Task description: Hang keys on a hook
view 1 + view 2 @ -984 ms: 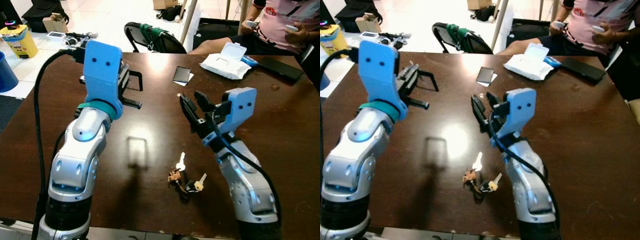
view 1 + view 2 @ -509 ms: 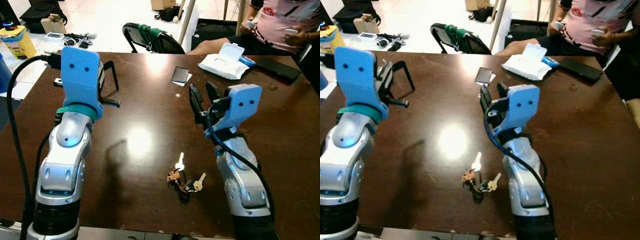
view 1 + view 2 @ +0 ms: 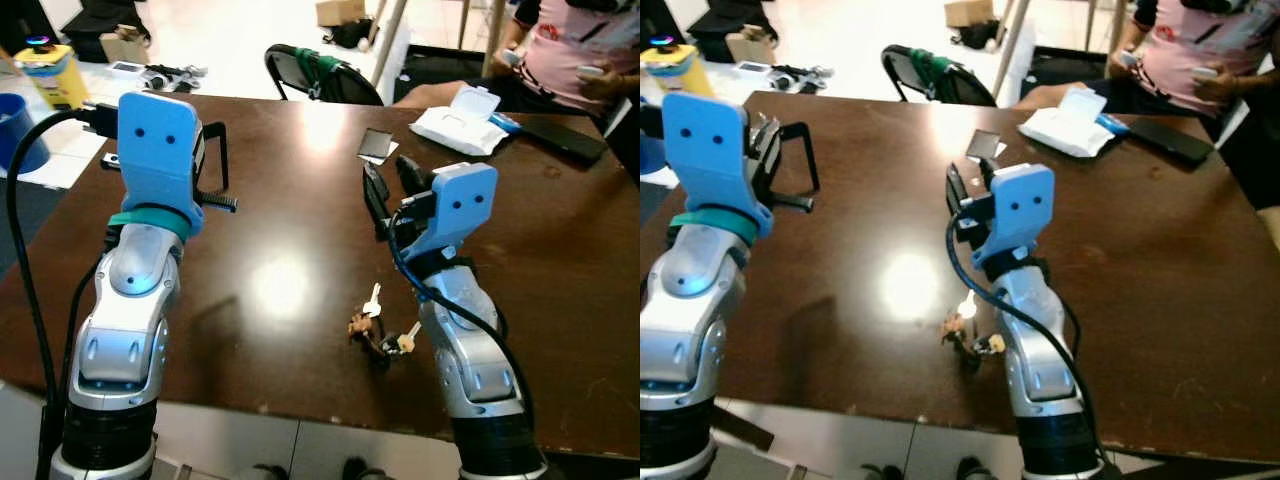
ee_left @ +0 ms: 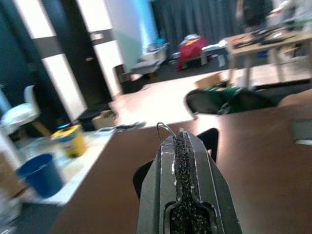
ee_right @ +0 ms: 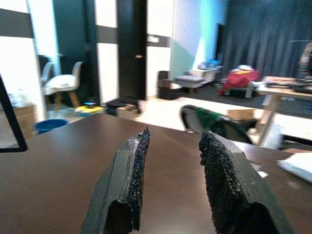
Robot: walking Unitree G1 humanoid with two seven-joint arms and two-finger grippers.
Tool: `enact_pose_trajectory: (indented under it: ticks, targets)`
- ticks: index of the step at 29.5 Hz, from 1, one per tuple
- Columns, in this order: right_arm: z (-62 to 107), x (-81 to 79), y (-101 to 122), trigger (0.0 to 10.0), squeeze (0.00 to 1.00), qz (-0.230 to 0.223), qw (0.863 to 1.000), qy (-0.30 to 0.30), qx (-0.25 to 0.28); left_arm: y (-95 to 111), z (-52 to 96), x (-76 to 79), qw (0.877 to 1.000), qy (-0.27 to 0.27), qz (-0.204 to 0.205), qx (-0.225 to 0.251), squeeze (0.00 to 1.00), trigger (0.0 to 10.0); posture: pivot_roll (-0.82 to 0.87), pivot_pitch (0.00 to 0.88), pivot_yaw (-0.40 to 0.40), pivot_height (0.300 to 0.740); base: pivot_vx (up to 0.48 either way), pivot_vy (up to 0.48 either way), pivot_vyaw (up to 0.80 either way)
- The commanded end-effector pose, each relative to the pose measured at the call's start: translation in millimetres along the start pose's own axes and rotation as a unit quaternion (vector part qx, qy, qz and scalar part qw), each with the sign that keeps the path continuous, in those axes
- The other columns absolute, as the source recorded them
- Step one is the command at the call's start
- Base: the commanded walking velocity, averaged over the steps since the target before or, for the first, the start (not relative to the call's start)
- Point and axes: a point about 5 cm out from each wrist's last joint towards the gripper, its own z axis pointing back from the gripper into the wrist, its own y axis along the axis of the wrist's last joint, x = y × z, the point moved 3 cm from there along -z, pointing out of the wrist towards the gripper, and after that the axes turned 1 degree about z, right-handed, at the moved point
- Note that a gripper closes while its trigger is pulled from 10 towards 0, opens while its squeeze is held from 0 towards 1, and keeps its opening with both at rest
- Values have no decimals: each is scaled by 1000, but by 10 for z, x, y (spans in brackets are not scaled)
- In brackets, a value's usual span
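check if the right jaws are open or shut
Open: the right gripper shows a clear gap between its two black fingers, with brown table visible through it.

Dark brown table [image 3: 560,230]: phone [image 3: 377,145], wipes pack [image 3: 458,125] with open lid, black case, maybe [image 3: 565,135]. Seated person [image 3: 580,60] behind. Chair [image 3: 320,75], blue bucket [image 3: 15,140], yellow container [image 3: 52,75] on floor.
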Motion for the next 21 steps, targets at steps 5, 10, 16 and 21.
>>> enact_pose_trajectory:
  ticks: [5, 10, 16, 21]
  targets:
    - [19, 28, -79, 10000, 0, 7, 1000, -5, -12, -57, 8, 23, 1000, 1, -4, -9, 0, 10000, 93, 3, 89, 740, -420, 0, 0]
    - [12, 21, -107, 10000, 0, 9, 1000, -3, -17, -65, 3, 26, 1000, 1, -7, -10, 0, 10000, 93, 4, 89, 740, -421, 0, 0]
    - [13, -13, -118, 10000, 0, 20, 1000, 14, -14, -76, -4, 37, 1000, 0, -10, -8, 0, 10000, 93, 4, 89, 740, -256, 0, 0]
    - [15, -34, -126, 10000, 0, 26, 999, 29, -14, -85, -11, 74, 1000, -8, -10, -11, 0, 10000, 96, 6, 89, 740, 0, 0, 640]
